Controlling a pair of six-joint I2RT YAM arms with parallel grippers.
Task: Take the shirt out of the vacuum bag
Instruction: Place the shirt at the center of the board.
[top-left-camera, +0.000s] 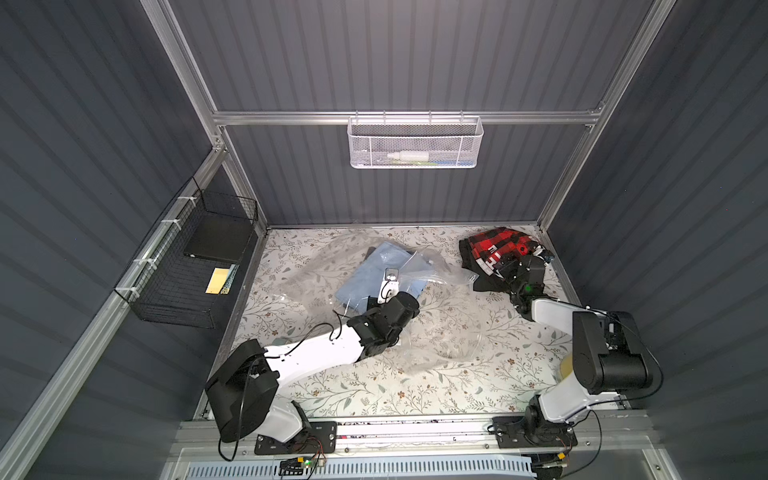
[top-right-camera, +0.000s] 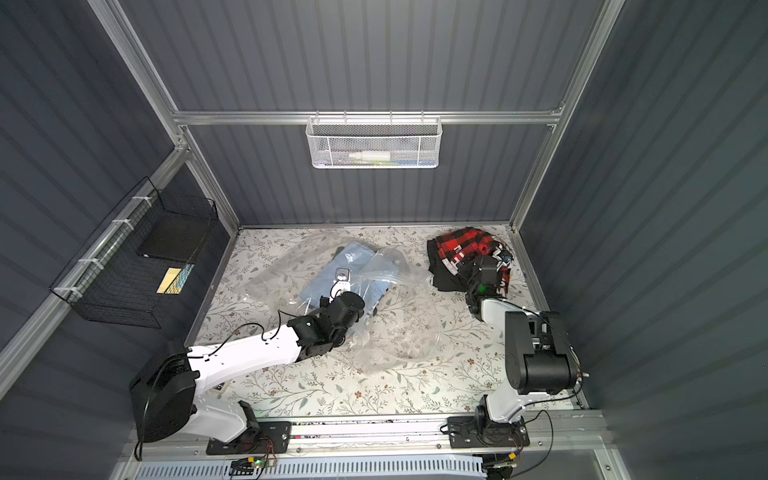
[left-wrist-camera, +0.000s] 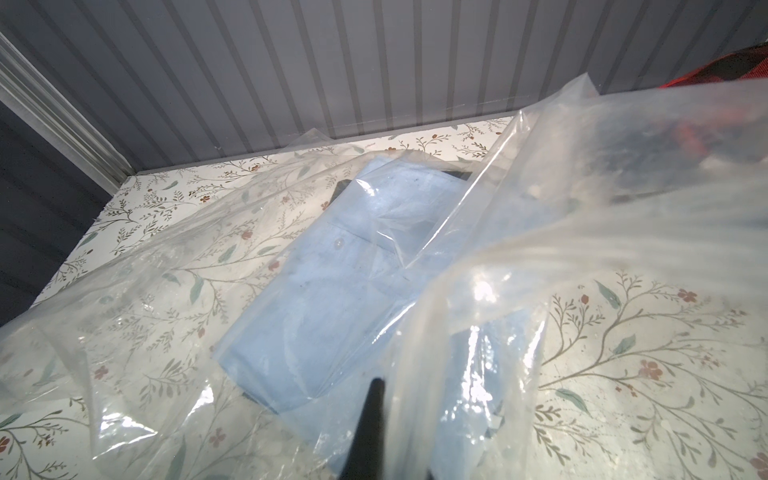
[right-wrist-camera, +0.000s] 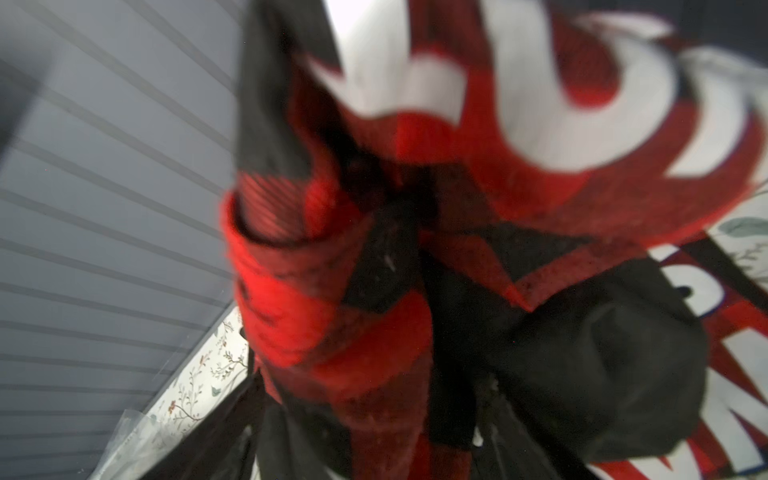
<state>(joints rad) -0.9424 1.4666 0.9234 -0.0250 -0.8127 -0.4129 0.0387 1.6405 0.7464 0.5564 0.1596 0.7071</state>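
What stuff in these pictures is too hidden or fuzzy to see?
- Left gripper: one dark finger at the left wrist view's edge; its hold on the bag is unclear.
- Right gripper: its own wrist covers it in top views; the wrist view of the red shirt is blurred.
- White basket: contents too small through mesh.

Glare on the vacuum bag (left-wrist-camera: 484, 291); right wrist view blurred.
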